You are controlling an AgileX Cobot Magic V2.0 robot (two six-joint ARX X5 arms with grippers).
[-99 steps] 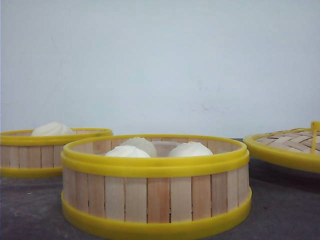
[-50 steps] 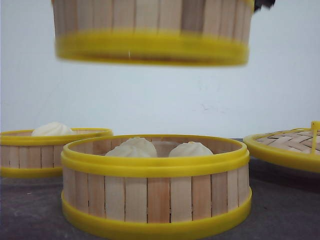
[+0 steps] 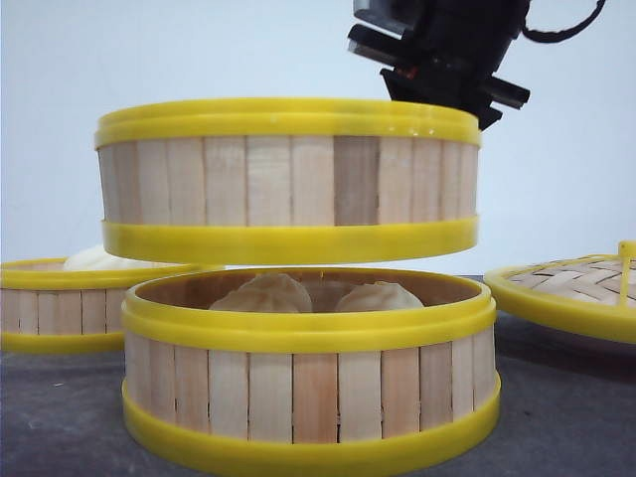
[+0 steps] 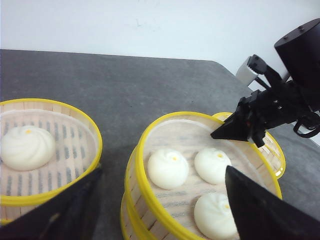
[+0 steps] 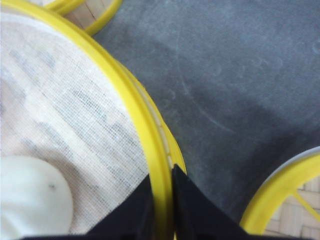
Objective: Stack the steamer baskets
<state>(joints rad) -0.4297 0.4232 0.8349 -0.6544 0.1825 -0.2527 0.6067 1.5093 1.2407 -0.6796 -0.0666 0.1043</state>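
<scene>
Right gripper point(image 5: 160, 200) pinched on rim of carried steamer basket point(image 3: 288, 179), hovering just above, not touching, centre basket point(image 3: 308, 388). Step: stacking. Next: align rims, lower, release. Left gripper point(image 4: 160, 210) open, empty.

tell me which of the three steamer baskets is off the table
The raised basket with three buns, pinched at its rim by the right end effector, hangs just above the middle basket. That one and the left basket sit on the table.

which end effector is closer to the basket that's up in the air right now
Right. The right end effector is pinched on the raised basket's rim; the left end effector hangs open, apart from it.
</scene>
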